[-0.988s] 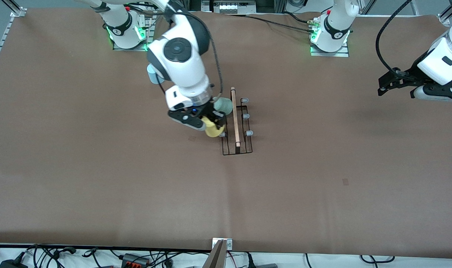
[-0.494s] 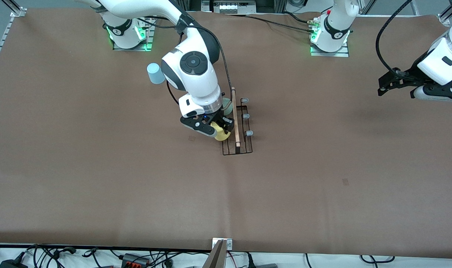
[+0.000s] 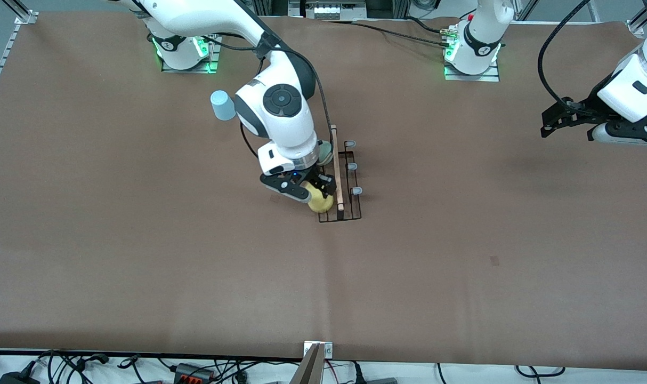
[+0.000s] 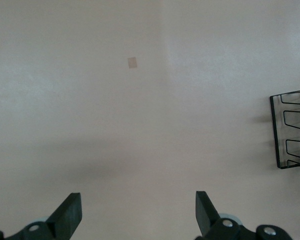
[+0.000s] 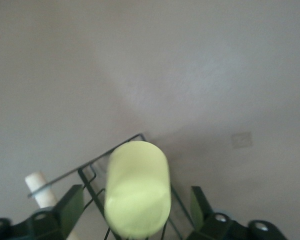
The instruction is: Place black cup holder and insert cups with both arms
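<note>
We count 1 grey-green cup (image 3: 323,152) racked on the black cup holder (image 3: 340,181). Between our right gripper's (image 3: 317,188) parted jaws sits the yellow cup (image 5: 137,187), over a prong. The blue cup (image 3: 223,105) waits on the table. Our left gripper (image 4: 137,215) idles wide open, holding nothing.

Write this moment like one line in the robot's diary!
right gripper: open around yellow plastic cup, over black wire cup holder | left gripper: open, waiting over bare table | light blue cup: on table
</note>
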